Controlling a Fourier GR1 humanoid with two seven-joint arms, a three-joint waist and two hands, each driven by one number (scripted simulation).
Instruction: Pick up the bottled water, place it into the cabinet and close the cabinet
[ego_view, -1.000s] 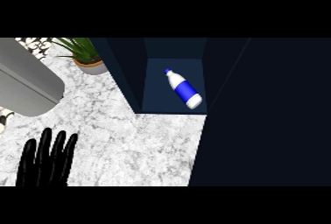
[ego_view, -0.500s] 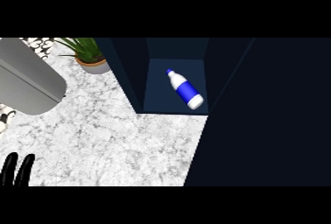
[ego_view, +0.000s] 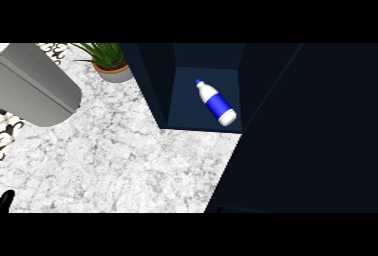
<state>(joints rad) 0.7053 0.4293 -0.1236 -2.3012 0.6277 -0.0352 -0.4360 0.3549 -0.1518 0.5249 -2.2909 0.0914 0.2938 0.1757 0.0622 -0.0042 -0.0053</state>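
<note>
The bottled water (ego_view: 216, 102), white with a blue label and blue cap, lies on its side on the floor of the dark blue cabinet (ego_view: 166, 90), cap pointing to the far left. The cabinet's door (ego_view: 310, 130) is a broad dark panel that fills the right of the head view; its edge slants across the front right of the opening. Only a black sliver of my left hand (ego_view: 4, 196) shows at the lower left edge, far from the bottle. My right hand shows nowhere.
A potted green plant (ego_view: 109, 62) stands at the back, just left of the cabinet. A large grey rounded object (ego_view: 33, 85) covers the upper left. The white marble counter (ego_view: 118, 160) stretches in front of the cabinet.
My left hand has dropped out of the lower left, from several fingers showing to a sliver. The bottle has stayed in the cabinet. The view has shifted slightly.
</note>
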